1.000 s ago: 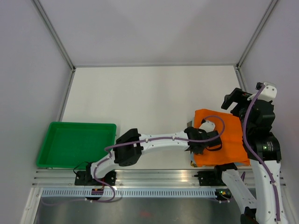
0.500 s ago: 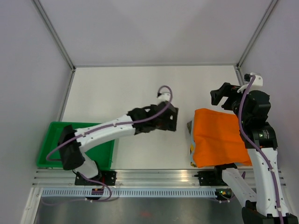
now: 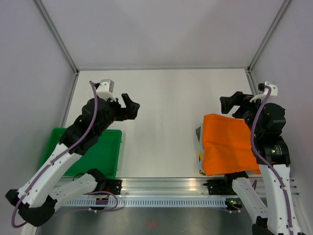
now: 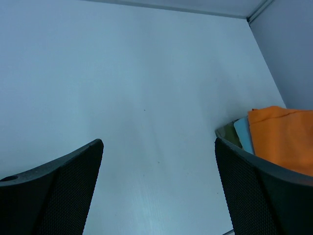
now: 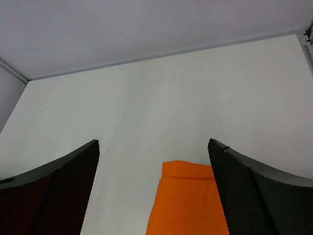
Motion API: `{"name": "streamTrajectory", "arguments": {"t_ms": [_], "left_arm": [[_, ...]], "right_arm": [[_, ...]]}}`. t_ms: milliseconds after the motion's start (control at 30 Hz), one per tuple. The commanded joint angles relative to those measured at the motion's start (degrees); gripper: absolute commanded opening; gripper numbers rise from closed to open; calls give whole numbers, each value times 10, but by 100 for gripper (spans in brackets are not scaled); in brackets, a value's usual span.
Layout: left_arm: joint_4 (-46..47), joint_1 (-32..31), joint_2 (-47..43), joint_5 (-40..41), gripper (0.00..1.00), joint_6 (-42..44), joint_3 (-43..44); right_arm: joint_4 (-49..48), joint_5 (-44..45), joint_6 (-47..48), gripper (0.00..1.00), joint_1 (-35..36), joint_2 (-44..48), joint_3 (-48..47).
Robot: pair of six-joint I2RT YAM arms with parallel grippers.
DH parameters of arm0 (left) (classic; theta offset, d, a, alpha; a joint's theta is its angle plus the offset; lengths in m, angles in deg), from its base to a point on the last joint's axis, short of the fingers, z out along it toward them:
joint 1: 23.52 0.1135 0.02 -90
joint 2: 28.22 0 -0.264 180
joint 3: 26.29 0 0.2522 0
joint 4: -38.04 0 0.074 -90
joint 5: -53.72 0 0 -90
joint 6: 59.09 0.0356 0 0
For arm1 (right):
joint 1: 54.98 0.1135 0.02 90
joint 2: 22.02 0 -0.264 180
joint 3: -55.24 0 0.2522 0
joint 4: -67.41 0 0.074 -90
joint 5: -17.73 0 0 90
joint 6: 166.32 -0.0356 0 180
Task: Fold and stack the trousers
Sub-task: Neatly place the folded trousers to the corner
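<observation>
White table, grey walls; trousers perhaps atop cloths; left gripper, right gripper released.

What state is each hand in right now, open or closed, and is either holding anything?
Left hand: open, holding nothing.
Right hand: open, holding nothing, near the far edge of the folded trousers.

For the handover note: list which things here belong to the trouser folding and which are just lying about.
Job in hand:
- orange trousers, folded, at the right
- left gripper and right gripper, both open and empty

Lying about:
- green tray
- light blue cloth and olive cloth, peeking out at the trousers' edge
</observation>
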Motion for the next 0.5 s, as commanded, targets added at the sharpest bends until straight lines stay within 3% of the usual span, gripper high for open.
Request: {"name": "streamTrajectory", "arguments": {"t_ms": [0, 167, 467], "left_arm": [[7, 7, -73, 6, 100, 20, -78], [-2, 7, -171, 29, 100, -16, -166], [-21, 7, -216, 51, 100, 11, -181]], "right_arm": [[-1, 2, -1, 98, 2, 37, 30], [3, -15, -3, 98, 2, 93, 72], [35, -9, 2, 98, 2, 123, 94]]}}
